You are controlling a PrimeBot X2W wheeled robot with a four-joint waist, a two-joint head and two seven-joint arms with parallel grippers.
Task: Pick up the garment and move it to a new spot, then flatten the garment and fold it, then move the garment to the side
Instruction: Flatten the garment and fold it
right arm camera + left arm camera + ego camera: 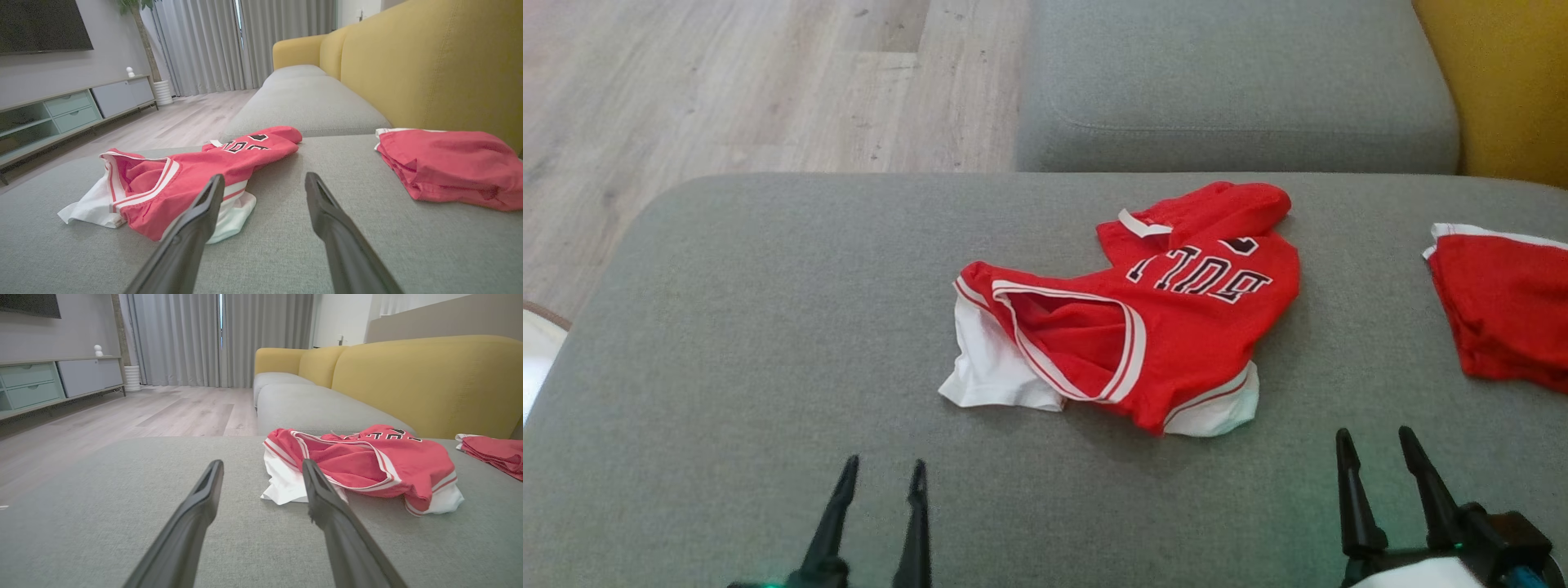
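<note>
Zero steps done: jersey (1143, 327) lies crumpled, untouched, on the cushion (768, 327).
Left gripper (886, 462) and right gripper (1374, 433) hover wide and empty; pickup, flattening, folding, setting aside remain.

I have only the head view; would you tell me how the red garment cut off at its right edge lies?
Observer: The right wrist view shows more: the second red garment is a loosely folded pile beside the yellow backrest.
Operator: Does the jersey lie flat?
Observer: No; from the left wrist view the jersey is heaped, its striped opening standing off the grey cushion.
Operator: What stands beyond the floor?
Observer: A low cabinet with pale drawers, along the wall.
</note>
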